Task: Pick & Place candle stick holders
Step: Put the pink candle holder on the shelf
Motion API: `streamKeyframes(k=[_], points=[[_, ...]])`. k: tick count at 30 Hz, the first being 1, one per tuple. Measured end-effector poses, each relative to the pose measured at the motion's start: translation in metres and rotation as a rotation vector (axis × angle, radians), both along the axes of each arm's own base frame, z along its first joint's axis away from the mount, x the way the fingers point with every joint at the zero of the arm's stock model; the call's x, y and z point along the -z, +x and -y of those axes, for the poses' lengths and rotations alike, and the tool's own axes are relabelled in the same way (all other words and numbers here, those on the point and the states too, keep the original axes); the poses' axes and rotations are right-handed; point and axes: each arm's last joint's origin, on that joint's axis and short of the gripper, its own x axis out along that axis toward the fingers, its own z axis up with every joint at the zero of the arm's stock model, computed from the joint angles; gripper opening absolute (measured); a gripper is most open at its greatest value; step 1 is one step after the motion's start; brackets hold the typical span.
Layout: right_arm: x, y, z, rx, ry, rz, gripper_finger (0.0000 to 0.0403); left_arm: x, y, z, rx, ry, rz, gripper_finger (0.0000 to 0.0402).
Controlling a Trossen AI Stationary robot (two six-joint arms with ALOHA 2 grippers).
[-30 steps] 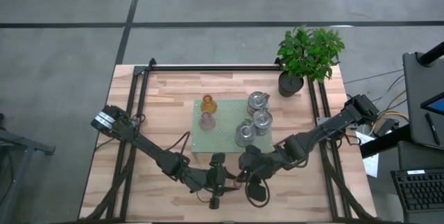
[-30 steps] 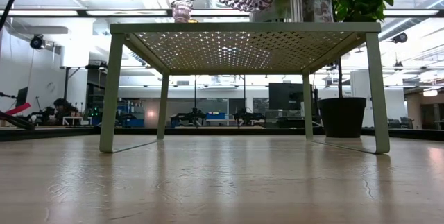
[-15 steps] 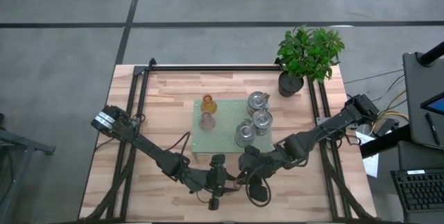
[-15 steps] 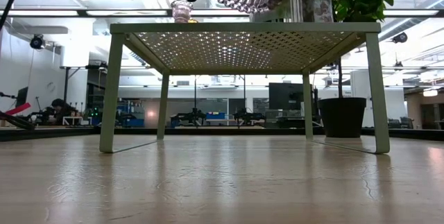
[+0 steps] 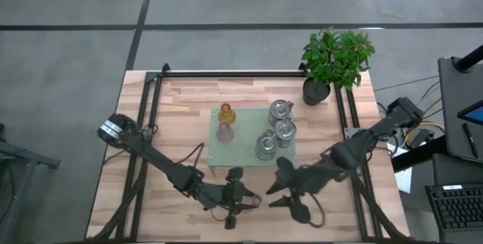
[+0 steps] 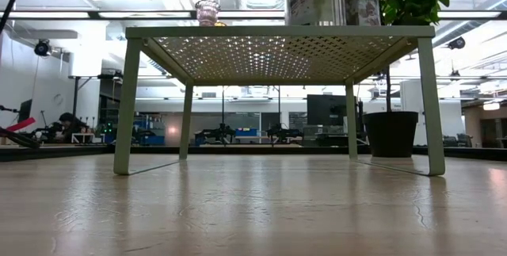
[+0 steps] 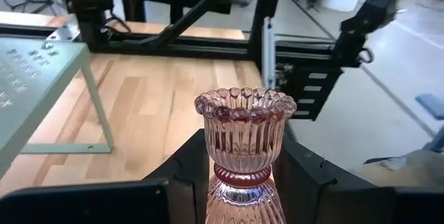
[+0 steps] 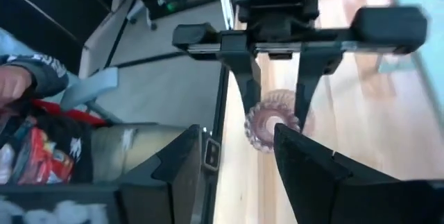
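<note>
My left gripper (image 5: 243,198) is near the table's near edge, shut on a pale pink candle stick holder (image 7: 244,135). The holder also shows in the right wrist view (image 8: 271,121). My right gripper (image 5: 282,192) is open and empty, a little to the right of the left gripper and facing it. The green tray (image 5: 243,153) stands on its legs mid-table. On it are an amber holder (image 5: 226,112), a second pink holder (image 5: 225,131) and three silvery holders (image 5: 281,110) (image 5: 285,131) (image 5: 266,146). My left gripper pinches the pink holder by its ribbed lower half (image 7: 243,195), one finger on each side. The scalloped cup (image 7: 244,105) sticks out beyond the fingertips, toward the table's right. The fingers come level from the left and lie along the holder. It is lifted clear of the table.
A potted green plant (image 5: 336,59) stands at the table's far right corner. Black frame rails (image 5: 147,123) run along the table's left, far and right sides. A person's sleeve (image 8: 31,78) shows beyond the table's near edge. Bare wood lies left of the tray.
My right gripper has drawn back toward the table's right edge, away from my left gripper and the pink holder. The holder stays in my left gripper. In the low view it has gone up, almost out of the picture.
</note>
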Motion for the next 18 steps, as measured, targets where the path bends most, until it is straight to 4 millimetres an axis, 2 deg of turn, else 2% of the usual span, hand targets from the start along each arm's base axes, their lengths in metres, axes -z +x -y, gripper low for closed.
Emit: streamKeyframes(k=[5, 10, 14, 18], points=[[-0.011, -0.017, -0.012, 0.002, -0.064, 0.082, 0.0178, -0.022, -0.013, 0.001, -0.021, 0.017, 0.051, 0.0117], [-0.011, -0.026, -0.022, 0.012, -0.141, 0.126, 0.0178, -0.039, -0.036, 0.001, -0.286, 0.152, 0.075, 0.0117], [-0.011, -0.031, -0.028, 0.007, -0.170, 0.140, 0.0178, -0.043, -0.052, -0.001, -0.561, 0.221, 0.071, 0.0117], [-0.011, -0.035, -0.032, 0.020, -0.207, 0.160, 0.0178, -0.043, -0.054, -0.011, -0.625, 0.240, 0.047, 0.0117]])
